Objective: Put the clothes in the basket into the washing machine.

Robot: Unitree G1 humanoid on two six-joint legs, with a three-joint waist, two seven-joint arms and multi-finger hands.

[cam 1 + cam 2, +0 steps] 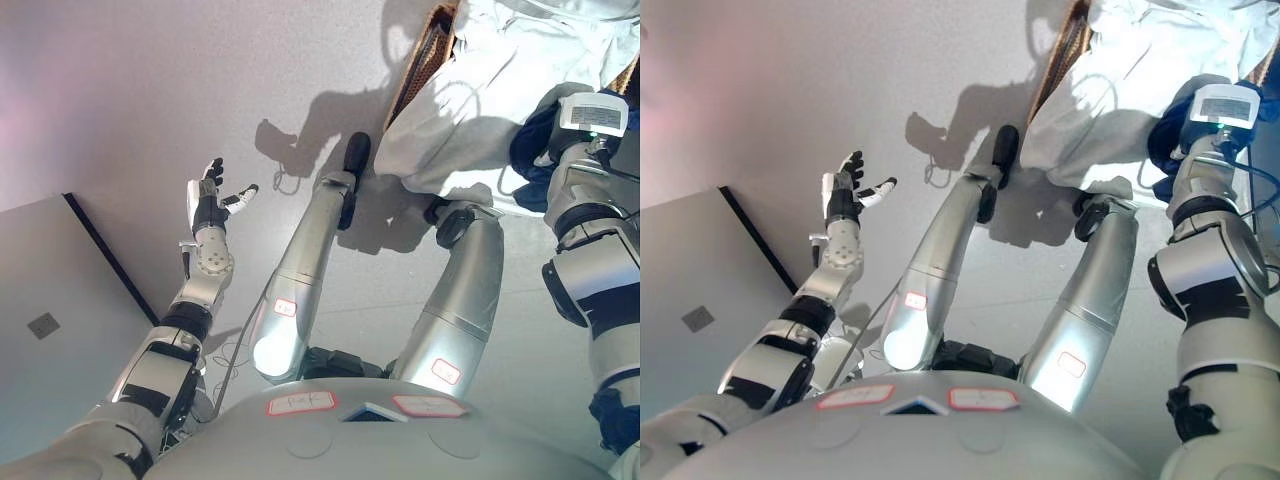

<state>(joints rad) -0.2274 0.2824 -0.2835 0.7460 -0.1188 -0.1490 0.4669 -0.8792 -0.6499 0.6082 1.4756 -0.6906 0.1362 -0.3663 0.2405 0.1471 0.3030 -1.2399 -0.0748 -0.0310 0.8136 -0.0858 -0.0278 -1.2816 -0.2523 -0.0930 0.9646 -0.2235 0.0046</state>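
Note:
A woven brown basket (424, 52) stands on the floor at the top right. A large white garment (470, 110) spills over its rim, with a dark blue garment (530, 150) beside it. My right arm reaches up to the basket, and my right hand (556, 152) is buried among the dark blue cloth behind its wrist. My left hand (213, 203) is open and empty, raised over the bare floor at centre left, far from the basket. No washing machine is recognisable in either view.
A flat grey panel (50, 300) with a dark edge lies at the lower left, next to my left arm. Plain grey floor (150, 90) fills the upper left.

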